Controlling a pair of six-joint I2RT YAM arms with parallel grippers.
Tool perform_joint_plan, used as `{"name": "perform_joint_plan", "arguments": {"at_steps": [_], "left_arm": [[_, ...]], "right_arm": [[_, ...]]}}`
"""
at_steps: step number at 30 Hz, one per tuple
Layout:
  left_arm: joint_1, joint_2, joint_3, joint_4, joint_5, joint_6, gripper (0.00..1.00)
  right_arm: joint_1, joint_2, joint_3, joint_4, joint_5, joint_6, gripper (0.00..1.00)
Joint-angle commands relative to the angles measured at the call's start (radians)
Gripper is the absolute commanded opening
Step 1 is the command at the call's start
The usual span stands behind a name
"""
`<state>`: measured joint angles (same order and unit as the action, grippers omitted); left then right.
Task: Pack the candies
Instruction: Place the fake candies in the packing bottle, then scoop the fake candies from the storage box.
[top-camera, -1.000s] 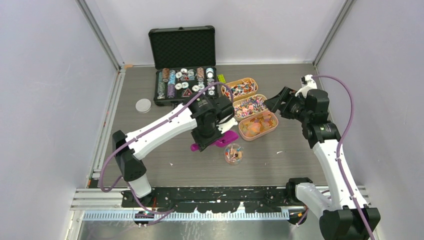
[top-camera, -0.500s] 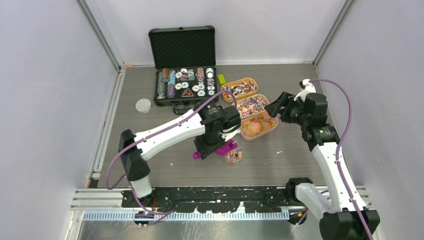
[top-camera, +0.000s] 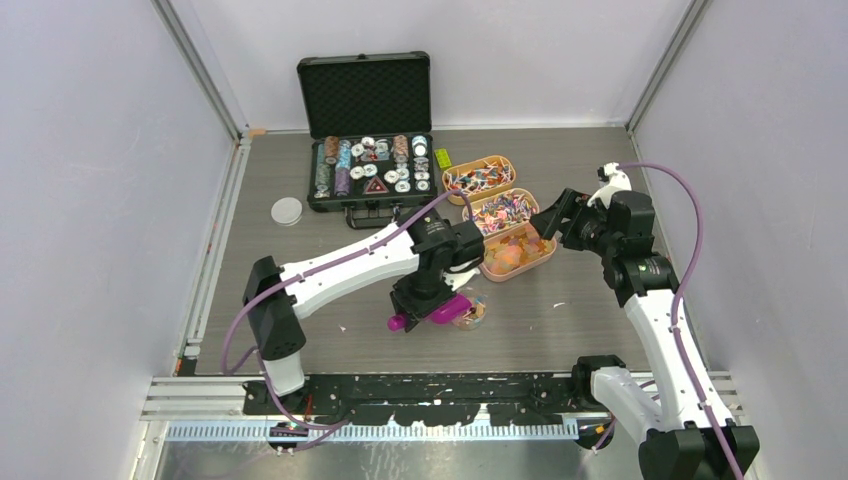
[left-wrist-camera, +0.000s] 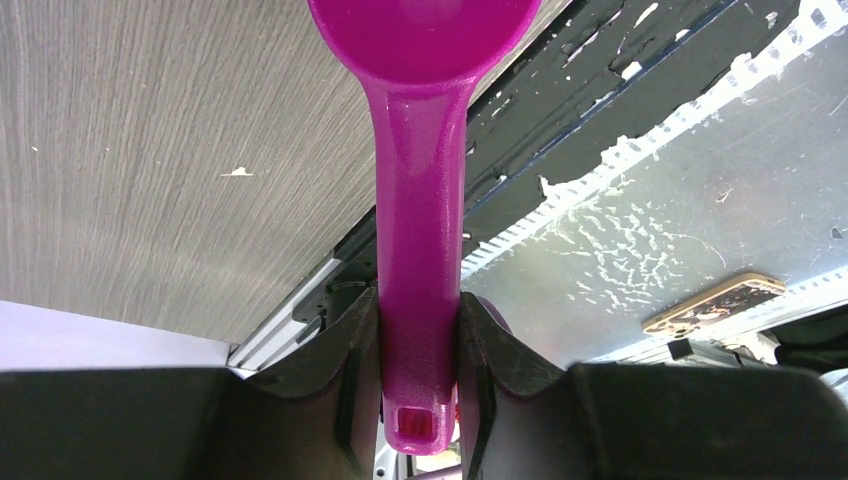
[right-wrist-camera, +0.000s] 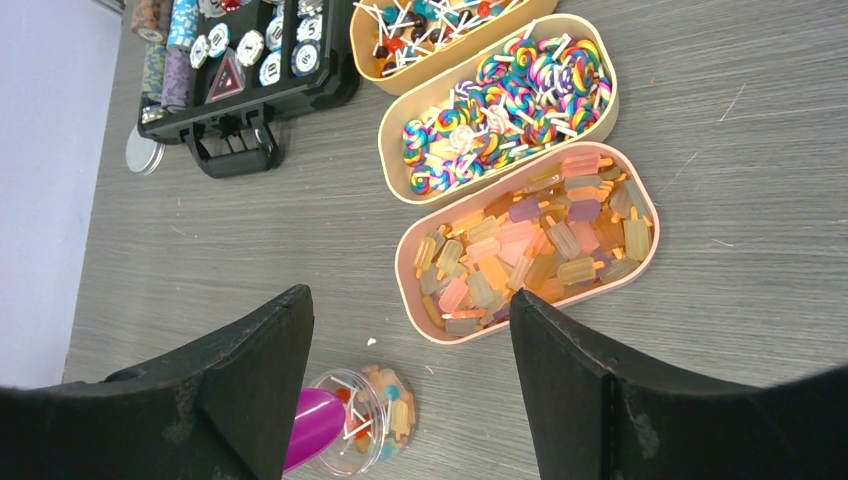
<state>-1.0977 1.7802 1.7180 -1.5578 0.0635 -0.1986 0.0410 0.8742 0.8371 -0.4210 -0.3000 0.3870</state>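
The left gripper (left-wrist-camera: 418, 350) is clamping the scoop (left-wrist-camera: 418, 200) by its handle, one finger on each flat side, close to the handle's end. The bowl is reaching out ahead of the fingers and is cut off at the frame edge, so its load cannot be judged from the left wrist view. In the right wrist view the bowl is lying across the near rim of the jar (right-wrist-camera: 380, 415).

The right gripper (right-wrist-camera: 410, 295) is hovering with its jaws spread wide and gripping nothing. The jar is sitting between and below its fingers, close to the left finger.

The candies (right-wrist-camera: 540, 250) are lying in three places:
- Most are filling three trays (right-wrist-camera: 652, 255) ahead of the right gripper, the nearest tray just beyond its fingertips.
- A few are already sitting in the jar.
- None are showing loose beside the jar.

Handling judgement: each candy is likely light, hard and smooth, and too small for a secure pinch. Many are carrying thin sticks, which may tangle or snap. Taking them in bulk with the scoop is advisable, keeping the bowl level. The handle looks glossy and stiff, and with the grip this far back the bowl may be prone to sagging or twisting.
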Motion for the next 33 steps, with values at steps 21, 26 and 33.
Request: {"name": "perform_joint_plan", "arguments": {"at_steps": [21,26,33], "left_arm": [[0.164,-0.202,0.092,0.074,0.115,0.042,0.00],[0.238,-0.265,0.073,0.164,0.205,0.083,0.00],[0.341,-0.306,0.054,0.251,0.261,0.088,0.00]], "right_arm": [[0.121,-0.289,-0.269,0.647,-0.182,-0.007,0.73],[0.296,-0.264,-0.275,0.671,-0.217,-0.238,0.71],[0.535,-0.174,-0.140,0.483,-0.159,-0.597,0.80]]}}
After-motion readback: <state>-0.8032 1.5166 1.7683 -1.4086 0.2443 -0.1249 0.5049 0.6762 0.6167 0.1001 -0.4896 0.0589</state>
